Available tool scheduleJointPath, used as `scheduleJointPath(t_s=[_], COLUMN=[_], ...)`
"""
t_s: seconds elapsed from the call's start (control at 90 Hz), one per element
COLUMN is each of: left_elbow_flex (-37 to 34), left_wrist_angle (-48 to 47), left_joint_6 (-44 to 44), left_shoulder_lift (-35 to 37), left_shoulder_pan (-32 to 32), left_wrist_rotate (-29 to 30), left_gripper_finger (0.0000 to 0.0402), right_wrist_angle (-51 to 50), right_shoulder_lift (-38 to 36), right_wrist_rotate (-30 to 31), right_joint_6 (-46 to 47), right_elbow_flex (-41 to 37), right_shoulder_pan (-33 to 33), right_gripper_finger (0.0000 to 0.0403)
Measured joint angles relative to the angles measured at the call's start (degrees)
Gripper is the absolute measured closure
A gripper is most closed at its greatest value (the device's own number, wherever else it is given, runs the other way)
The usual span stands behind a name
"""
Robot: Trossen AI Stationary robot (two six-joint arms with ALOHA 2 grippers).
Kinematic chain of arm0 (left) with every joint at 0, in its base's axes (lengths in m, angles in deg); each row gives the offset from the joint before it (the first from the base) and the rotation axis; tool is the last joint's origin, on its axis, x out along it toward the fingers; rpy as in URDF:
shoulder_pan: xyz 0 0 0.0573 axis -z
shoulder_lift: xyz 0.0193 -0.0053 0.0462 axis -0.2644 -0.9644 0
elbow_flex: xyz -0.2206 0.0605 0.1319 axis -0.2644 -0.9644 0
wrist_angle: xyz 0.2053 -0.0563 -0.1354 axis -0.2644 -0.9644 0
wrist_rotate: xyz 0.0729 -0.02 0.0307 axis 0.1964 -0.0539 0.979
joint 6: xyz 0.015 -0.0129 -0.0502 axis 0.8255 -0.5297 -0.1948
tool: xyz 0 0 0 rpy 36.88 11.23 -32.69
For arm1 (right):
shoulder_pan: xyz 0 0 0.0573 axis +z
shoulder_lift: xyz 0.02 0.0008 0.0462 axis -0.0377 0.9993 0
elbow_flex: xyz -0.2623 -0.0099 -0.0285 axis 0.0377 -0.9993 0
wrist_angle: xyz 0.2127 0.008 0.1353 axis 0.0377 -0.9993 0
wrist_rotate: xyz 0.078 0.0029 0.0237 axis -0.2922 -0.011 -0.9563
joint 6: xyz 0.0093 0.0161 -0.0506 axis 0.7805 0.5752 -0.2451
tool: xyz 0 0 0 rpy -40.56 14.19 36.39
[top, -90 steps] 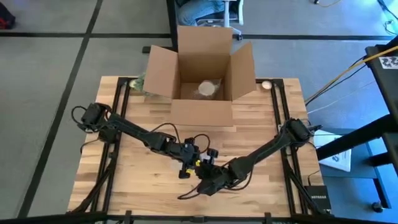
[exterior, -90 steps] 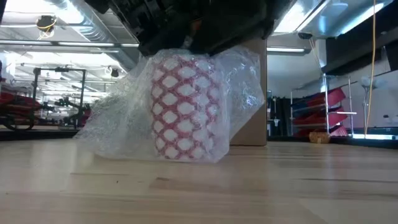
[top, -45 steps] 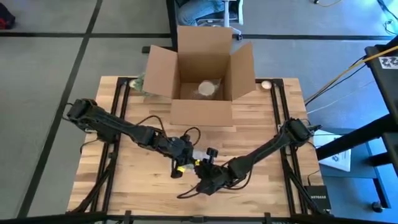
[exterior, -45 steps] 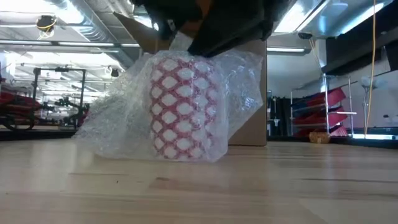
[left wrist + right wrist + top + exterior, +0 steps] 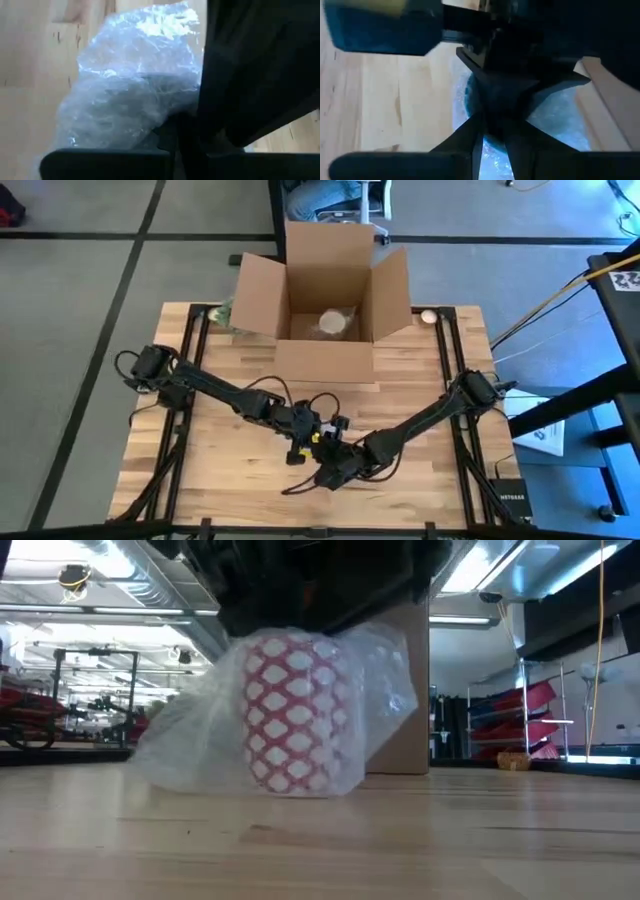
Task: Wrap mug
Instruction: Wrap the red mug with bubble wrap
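Note:
A red-and-white lattice mug (image 5: 297,715) stands upright on its base on the wooden table (image 5: 220,470), inside clear bubble wrap (image 5: 190,745) that spreads onto the table to its left. Both grippers meet over the mug's top at the table's middle. My left gripper (image 5: 302,442) comes in from the left. My right gripper (image 5: 324,448) comes in from the right. Both are shut on the wrap (image 5: 130,85). The mug's mouth is hidden under the dark grippers. My left gripper holds the bubble wrap (image 5: 150,125) gathered above the mug, coming down from above; its own fingers and the right arm hide the exact spot. The wrap falls slack below it. My right gripper pinches the wrap (image 5: 492,145) between its closed fingers above the mug, pointing down. The wrap's lower part lies on the table.
An open cardboard box (image 5: 300,255) stands at the table's far middle, with a pale wrapped thing (image 5: 333,323) in it. A small round object (image 5: 428,316) lies at the far right. Bare wood lies to the near left and near right.
My left gripper rose a little and drew toward the table's left, then came back down onto the mug's top beside my right gripper. The wrap's loose left part has shifted. The mug has stayed upright in place.

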Motion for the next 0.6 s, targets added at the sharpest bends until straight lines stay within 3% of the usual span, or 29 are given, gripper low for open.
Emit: scheduleJointPath(t_s=[0.233,0.344,0.478,0.6], left_elbow_flex=[-0.1,-0.1,-0.2,-0.2], left_wrist_angle=[-0.4,-0.4,-0.3,-0.3], left_joint_6=[-0.5,-0.4,-0.2,0.2], left_shoulder_lift=[0.0,0.0,0.0,0.1], left_shoulder_pan=[-0.7,-0.6,-0.2,0.1], left_wrist_rotate=[-0.4,-0.5,-0.9,-1.2], left_gripper_finger=[0.0401,0.0401,0.0401,0.0401], right_wrist_angle=[-12.2,-21.5,-33.1,-30.0], right_shoulder_lift=[-1.8,-3.9,-6.4,-7.5], right_wrist_rotate=[-1.7,1.1,4.1,3.5], right_joint_6=[-0.6,4.2,14.4,16.8], right_elbow_flex=[8.1,9.5,5.5,-2.2], right_shoulder_pan=[0.5,1.2,1.3,1.3], right_gripper_finger=[0.0343,0.0343,0.0343,0.0343])
